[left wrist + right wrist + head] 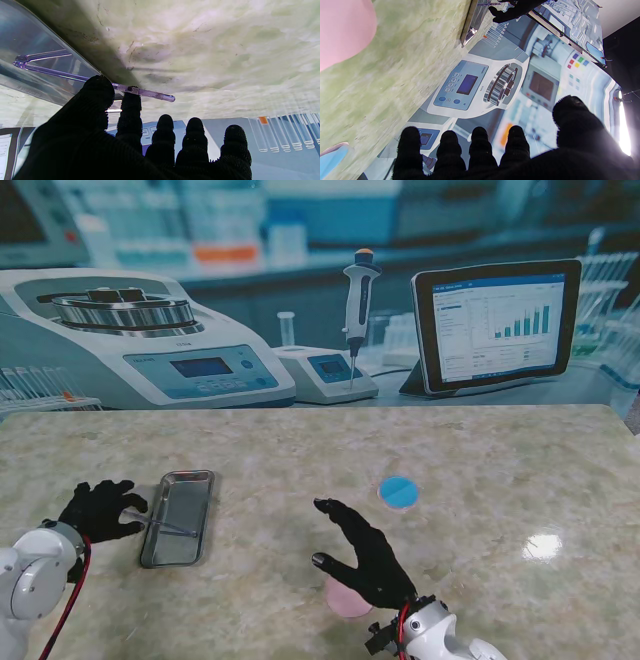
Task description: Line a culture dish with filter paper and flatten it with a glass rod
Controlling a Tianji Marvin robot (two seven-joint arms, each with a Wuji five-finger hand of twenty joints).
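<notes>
Two black-gloved hands low over a pale marbled table point(480, 450). Nearest, right hand point(365, 558), fingers spread and holding nothing, palm turned partly sideways, hovering over a pink disc point(347, 600) lying flat on the table and partly hidden beneath the palm; whether paper or dish, cannot tell. Same pink disc point(343, 30) large and blurred in the right wrist view.

Farther and to the left, left hand point(103, 510) beside the left rim of a shallow metal tray point(178, 518). Thumb and forefinger pinching one end of a thin clear glass rod point(168, 527); in the left wrist view the rod point(67, 76) running from inside the tray out across its rim, the outer end poking past the fingertips point(131, 96) over bare table, other three fingers loose and apart. Rod lying crosswise in the tray, far end resting on the tray floor.

Farther still, right of centre, a small blue round dish point(400, 492) alone, well apart from both hands and the tray.

Beyond the table's far edge, a printed laboratory backdrop point(300, 300).
</notes>
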